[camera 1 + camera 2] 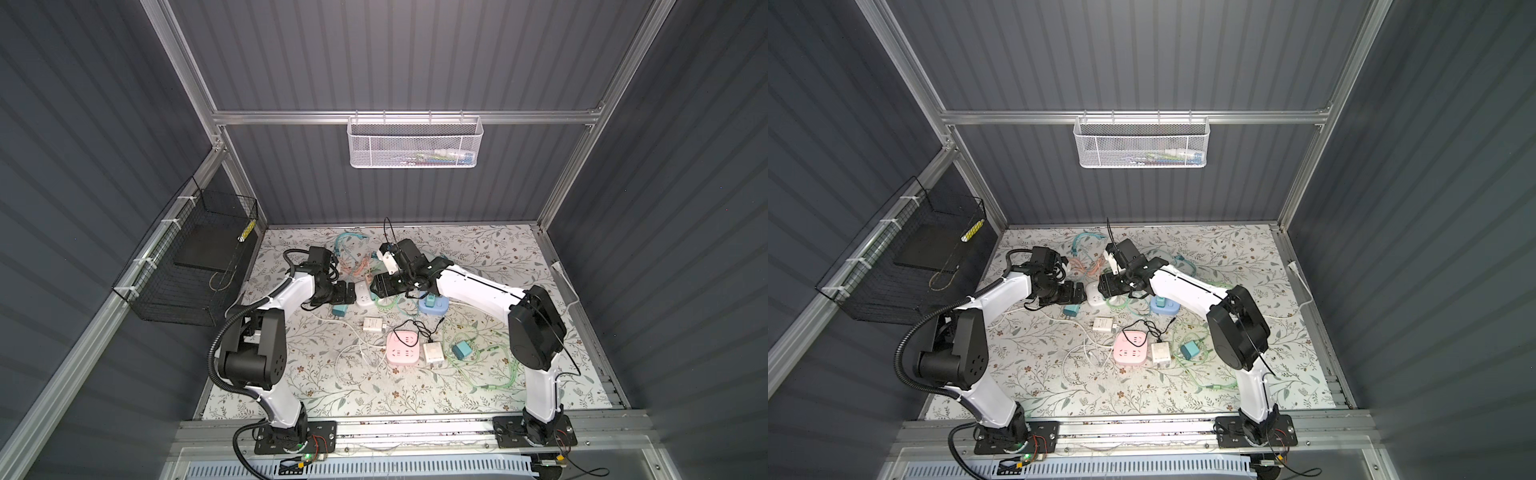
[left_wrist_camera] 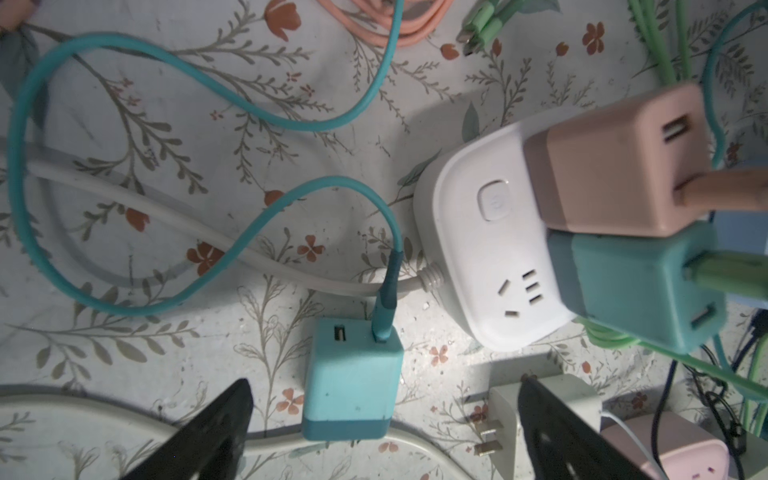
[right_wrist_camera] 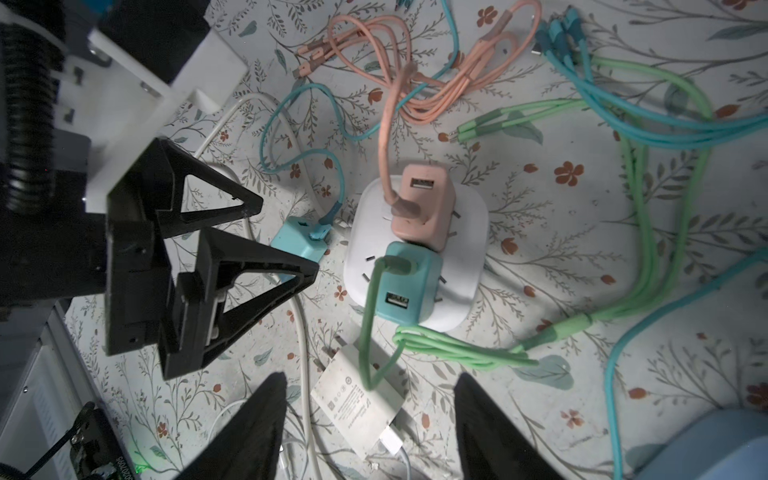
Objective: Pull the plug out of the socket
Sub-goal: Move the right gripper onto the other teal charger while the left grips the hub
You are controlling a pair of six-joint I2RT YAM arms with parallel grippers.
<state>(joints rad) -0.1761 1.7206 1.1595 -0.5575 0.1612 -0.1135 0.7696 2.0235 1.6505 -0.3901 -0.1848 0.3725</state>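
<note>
Floral mat [image 3: 582,249], pink plug [image 3: 432,216] upright

Contents of white mesh basket [image 1: 374,143] indistinct; blue power cube [image 3: 706,449] mostly beyond right wrist view's edge.

the white socket [image 2: 490,257] near the left claw [image 2: 384,386] is smooth plastic with a soft sheen. the pink plug [image 2: 611,166] and the teal plug [image 2: 640,286] seated in it look like matt plastic. the loose teal plug [image 2: 353,386] just ahead of that claw's fingers [image 2: 216,432] is matt too, with dark specks. the fingers are black matt plastic. the teal cable [image 2: 199,70] looks rubbery and matt. the table [image 2: 166,104] has a flower-printed cover, smooth and lightly scuffed; cloth or vinyl, cannot tell. by the right claw [image 3: 372,376] the white charger [image 3: 349,403] is plain printed plastic. far beyond both claws, the frame [image 1: 399,117] is bare aluminium and the basket [image 1: 415,145] is white metal mesh.
</note>
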